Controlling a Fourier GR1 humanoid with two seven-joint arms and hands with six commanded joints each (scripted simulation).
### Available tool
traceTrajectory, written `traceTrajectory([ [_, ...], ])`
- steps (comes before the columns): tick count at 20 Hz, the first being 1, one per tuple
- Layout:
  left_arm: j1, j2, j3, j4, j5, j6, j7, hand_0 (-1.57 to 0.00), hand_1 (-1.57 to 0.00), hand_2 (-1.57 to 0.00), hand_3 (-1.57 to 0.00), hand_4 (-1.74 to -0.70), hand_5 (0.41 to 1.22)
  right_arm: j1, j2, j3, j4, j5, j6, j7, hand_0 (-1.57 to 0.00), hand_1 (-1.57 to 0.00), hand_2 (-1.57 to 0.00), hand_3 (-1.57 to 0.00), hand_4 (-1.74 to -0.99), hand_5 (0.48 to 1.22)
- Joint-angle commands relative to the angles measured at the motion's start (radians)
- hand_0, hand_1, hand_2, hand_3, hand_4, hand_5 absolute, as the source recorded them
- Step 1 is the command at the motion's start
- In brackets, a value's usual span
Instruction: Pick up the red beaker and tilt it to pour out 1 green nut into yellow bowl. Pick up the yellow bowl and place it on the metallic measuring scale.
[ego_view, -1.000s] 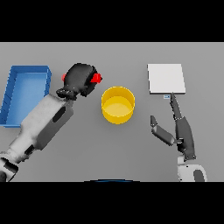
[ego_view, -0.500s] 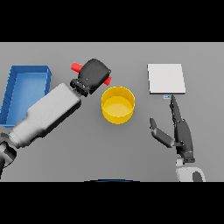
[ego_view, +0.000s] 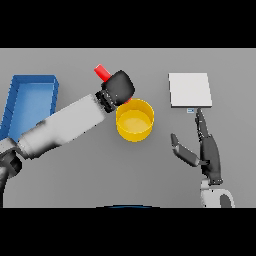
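You had the left hand (ego_view: 119, 88) clenched on the red beaker (ego_view: 102, 72), tilted by the yellow bowl (ego_view: 135, 120); no nut visible. Right hand (ego_view: 207, 152) idle, fingers released; bowl not yet on the scale (ego_view: 189, 90).

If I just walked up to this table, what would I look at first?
Probably the left hand near the middle, its fingers wrapped round the red beaker, held tilted just at the far left rim of the bright yellow bowl. Next, the big blue tray on the left and the flat metallic scale on the right. The right hand waits open just in front of the scale.
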Motion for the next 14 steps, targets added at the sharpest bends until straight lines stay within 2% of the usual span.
traceTrajectory([
  [1, -0.012, 0.004, -0.022, 0.004, -0.010, 0.000, -0.023, -1.57, -1.57, -1.57, -1.55, -1.74, 1.221, 0.003, 0.001, 0.003, -0.008, 0.008, -0.005, 0.006, 0.00, 0.00, 0.00, 0.00, -1.286, 0.618],
  [5, -0.072, 0.004, -0.084, 0.042, -0.046, 0.011, -0.054, -1.57, -1.57, -1.57, -1.56, -1.74, 1.221, -0.001, 0.007, 0.010, 0.015, 0.035, -0.022, 0.011, 0.00, 0.00, 0.00, 0.00, -1.270, 0.588],
  [7, -0.109, -0.007, -0.120, 0.052, -0.059, -0.032, -0.066, -1.57, -1.57, -1.57, -1.57, -1.74, 1.221, 0.007, 0.001, 0.011, 0.007, 0.048, -0.028, 0.010, 0.00, 0.00, 0.00, 0.00, -1.250, 0.583],
  [10, -0.149, -0.017, -0.178, 0.073, -0.080, -0.048, -0.106, -1.57, -1.57, -1.57, -1.57, -1.74, 1.221, 0.008, 0.000, 0.011, 0.008, 0.051, -0.030, 0.008, 0.00, 0.00, 0.00, 0.00, -1.216, 0.585],
  [14, -0.187, -0.019, -0.250, 0.092, -0.114, -0.011, -0.140, -1.57, -1.57, -1.57, -1.57, -1.73, 1.221, 0.001, 0.001, 0.013, 0.009, 0.056, -0.033, -0.006, 0.00, 0.00, 0.00, 0.00, -1.210, 0.592],
])
